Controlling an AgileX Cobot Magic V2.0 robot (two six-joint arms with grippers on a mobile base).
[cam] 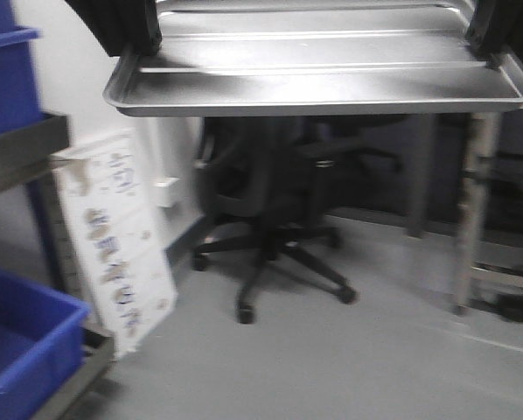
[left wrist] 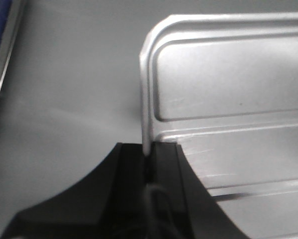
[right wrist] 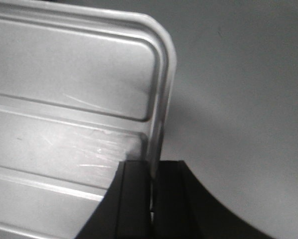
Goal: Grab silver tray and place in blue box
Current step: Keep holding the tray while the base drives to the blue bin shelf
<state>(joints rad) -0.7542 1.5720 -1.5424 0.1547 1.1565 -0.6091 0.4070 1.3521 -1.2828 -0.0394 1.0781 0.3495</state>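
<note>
Holding silver tray aloft, I see left end effector and right end effector clenched on its rims; blue box below-left.

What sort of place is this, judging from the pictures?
Probably a lab or workshop: a black office chair, a blue box on a metal rack, and a silver tray held by the left pincer and right pincer.

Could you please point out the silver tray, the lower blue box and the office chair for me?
silver tray (cam: 331, 87): exterior front-facing view, on its ridged base.
lower blue box (cam: 43, 367): exterior front-facing view, on its outer wall below the rim.
office chair (cam: 257, 188): exterior front-facing view, on its dark seat part.
</note>
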